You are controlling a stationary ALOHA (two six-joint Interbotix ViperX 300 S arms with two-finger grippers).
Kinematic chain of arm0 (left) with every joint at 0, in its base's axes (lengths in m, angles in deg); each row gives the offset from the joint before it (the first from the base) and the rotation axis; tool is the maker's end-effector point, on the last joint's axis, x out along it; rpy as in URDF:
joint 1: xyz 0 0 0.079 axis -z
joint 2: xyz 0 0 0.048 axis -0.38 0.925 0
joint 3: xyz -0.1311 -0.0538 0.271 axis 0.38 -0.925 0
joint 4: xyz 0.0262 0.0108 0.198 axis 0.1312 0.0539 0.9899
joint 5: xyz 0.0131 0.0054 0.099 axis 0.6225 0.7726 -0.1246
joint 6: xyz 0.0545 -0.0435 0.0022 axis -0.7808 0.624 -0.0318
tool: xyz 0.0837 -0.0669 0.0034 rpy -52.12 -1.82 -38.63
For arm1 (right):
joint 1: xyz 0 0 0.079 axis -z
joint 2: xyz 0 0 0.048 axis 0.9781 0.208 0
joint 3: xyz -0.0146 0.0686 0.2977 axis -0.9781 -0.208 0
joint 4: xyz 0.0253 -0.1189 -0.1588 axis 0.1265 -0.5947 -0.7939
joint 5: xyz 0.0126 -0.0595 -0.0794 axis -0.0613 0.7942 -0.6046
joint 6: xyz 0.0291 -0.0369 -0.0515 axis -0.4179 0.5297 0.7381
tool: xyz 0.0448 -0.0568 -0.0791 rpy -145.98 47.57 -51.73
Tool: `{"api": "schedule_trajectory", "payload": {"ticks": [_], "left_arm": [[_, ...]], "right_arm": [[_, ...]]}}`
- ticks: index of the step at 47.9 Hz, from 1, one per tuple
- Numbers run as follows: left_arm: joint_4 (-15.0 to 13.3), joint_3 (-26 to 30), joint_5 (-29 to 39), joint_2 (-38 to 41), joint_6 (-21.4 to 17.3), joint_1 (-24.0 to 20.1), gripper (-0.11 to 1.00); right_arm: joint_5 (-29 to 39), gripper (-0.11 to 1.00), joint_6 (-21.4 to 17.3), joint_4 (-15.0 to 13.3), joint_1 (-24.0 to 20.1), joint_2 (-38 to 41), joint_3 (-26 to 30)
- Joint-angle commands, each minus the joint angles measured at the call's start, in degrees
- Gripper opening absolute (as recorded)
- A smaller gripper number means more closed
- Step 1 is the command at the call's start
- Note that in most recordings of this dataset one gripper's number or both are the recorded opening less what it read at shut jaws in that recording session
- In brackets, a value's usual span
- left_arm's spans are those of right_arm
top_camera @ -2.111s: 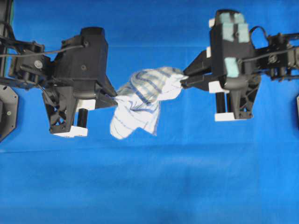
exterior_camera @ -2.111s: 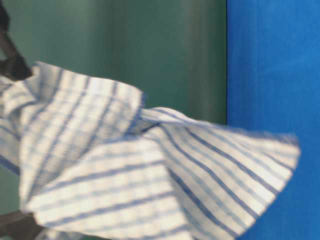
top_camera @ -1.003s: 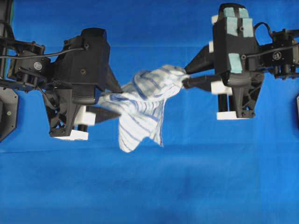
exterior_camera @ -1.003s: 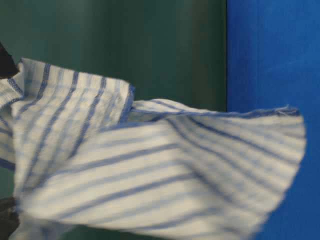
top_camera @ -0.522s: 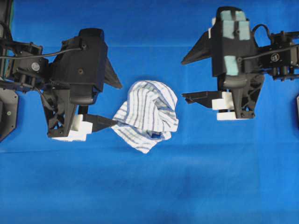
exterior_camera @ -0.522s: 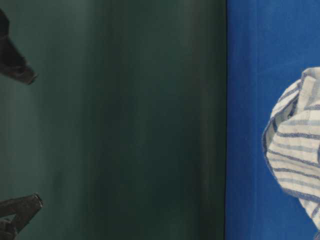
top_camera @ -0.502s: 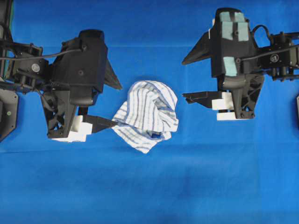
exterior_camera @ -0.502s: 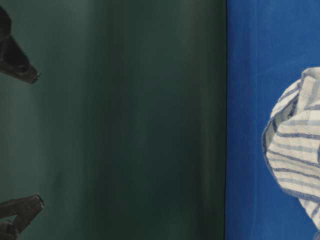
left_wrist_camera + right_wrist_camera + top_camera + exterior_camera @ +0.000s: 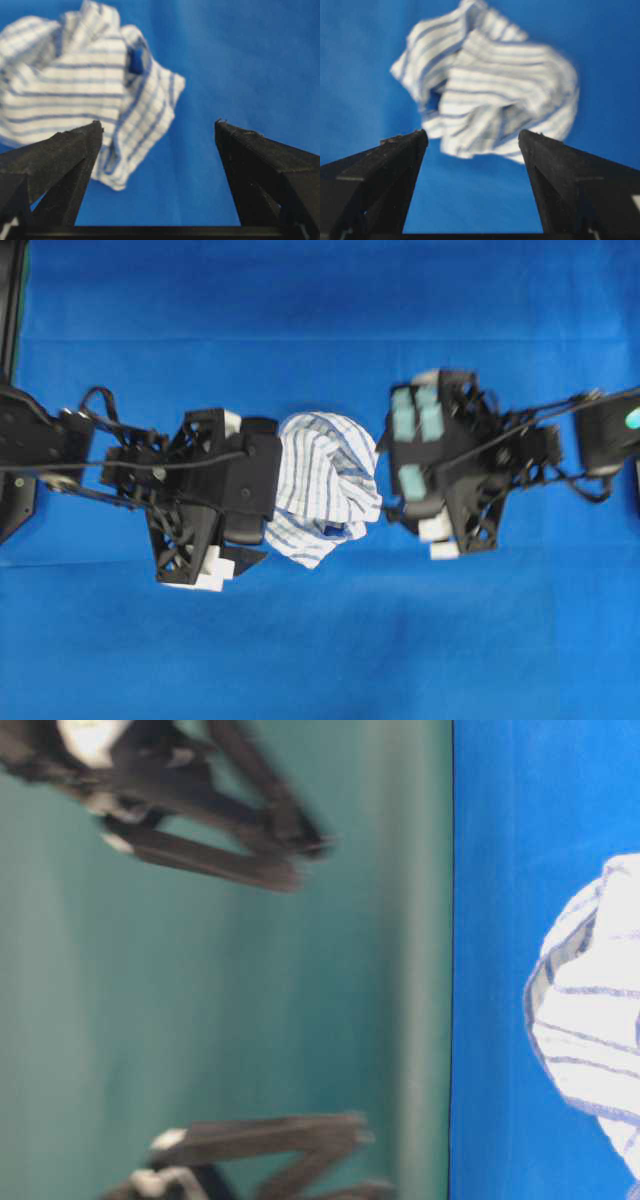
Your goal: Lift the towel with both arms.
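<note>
Both arms have dropped in beside the towel [image 9: 325, 485] since half a second ago; it lies crumpled on the blue desk [image 9: 320, 640], unheld; left gripper [image 9: 157, 131] and right gripper [image 9: 472, 140] jaws gape wide; gripping and lifting remain.

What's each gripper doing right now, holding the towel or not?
Left gripper: open, holding nothing; the towel lies crumpled on the blue surface.
Right gripper: open, holding nothing; towel ahead of its fingertips.

overhead downward, table-level sideways, wrist close-ups
</note>
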Motion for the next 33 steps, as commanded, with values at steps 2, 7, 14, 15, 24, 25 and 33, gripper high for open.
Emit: {"api": "schedule_trajectory", "payload": {"ticks": [2,7,14,15,24,25,33], "left_arm": [[-0.18,-2.11,-3.78,1.05,0.26,0.62,0.89],[-0.26,-4.75,-6.77,3.34,0.26,0.62,0.89],[-0.18,-7.38,-12.04,8.26,0.18,0.62,0.89],[-0.18,-7.65,-12.74,9.05,0.18,0.53,0.89],[-0.26,-8.96,-18.63,15.29,0.26,0.62,0.89],[-0.26,-9.14,-18.98,15.82,0.26,0.62,0.89],[-0.26,-10.11,-21.18,18.54,0.18,0.26,0.88]], "right_arm": [[-4.92,0.7,-0.44,0.88,-1.41,1.85,-1.23],[-9.76,0.7,-0.88,1.76,-1.93,5.01,-2.99],[-14.06,0.7,-0.97,1.93,-1.93,9.49,-4.48],[-14.59,0.7,-0.97,1.93,-1.93,10.11,-4.66],[-19.51,0.7,-0.97,2.99,-2.11,16.17,-4.92],[-19.86,0.7,-0.97,3.08,-2.11,16.79,-4.92],[-22.5,0.7,-1.05,3.25,-2.2,20.3,-4.92]]}}
